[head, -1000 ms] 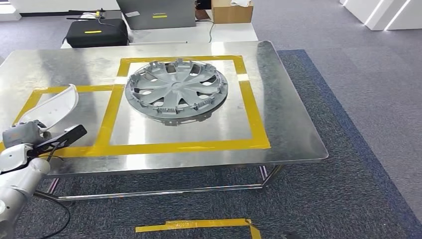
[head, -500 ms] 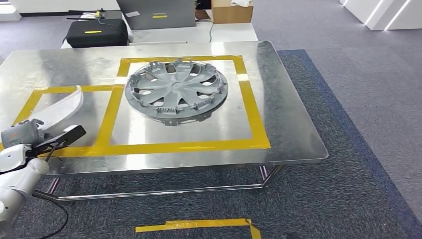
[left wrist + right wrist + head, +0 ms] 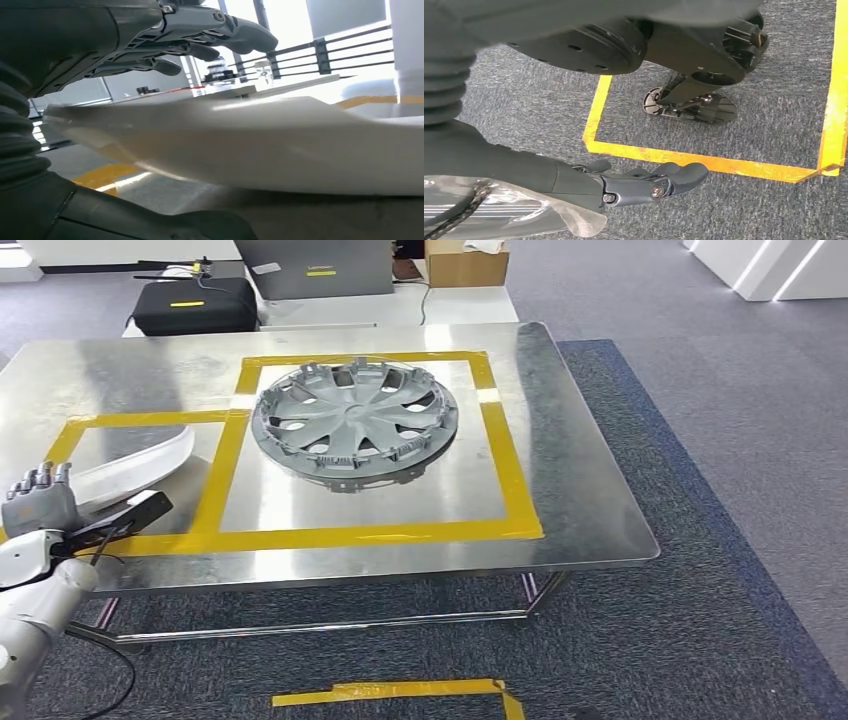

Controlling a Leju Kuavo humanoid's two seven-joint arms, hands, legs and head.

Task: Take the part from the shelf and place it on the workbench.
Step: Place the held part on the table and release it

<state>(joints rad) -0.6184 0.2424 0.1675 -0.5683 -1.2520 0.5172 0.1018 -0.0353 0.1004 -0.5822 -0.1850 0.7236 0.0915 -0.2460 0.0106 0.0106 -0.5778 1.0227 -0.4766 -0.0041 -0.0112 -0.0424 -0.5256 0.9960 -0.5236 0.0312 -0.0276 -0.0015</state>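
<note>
The white curved part (image 3: 135, 462) lies flat on the metal workbench (image 3: 580, 460), inside the left yellow-taped square. My left hand (image 3: 40, 502) is just behind the part's near end at the table's left front edge, fingers spread upward and holding nothing. In the left wrist view the white part (image 3: 280, 145) stretches across below my spread fingers (image 3: 200, 30), with a gap between them. My right hand (image 3: 644, 182) hangs over the carpet with its fingers stretched out and nothing in them.
A grey wheel cover (image 3: 355, 420) lies in the larger taped square at the table's middle. Behind the table are a black case (image 3: 192, 305), a grey box (image 3: 315, 268) and a cardboard box (image 3: 465, 262). Yellow tape (image 3: 400, 692) marks the carpet.
The white part tipped down from nearly upright to lying flat on the workbench. My left hand let go of it and its fingers spread upward.
</note>
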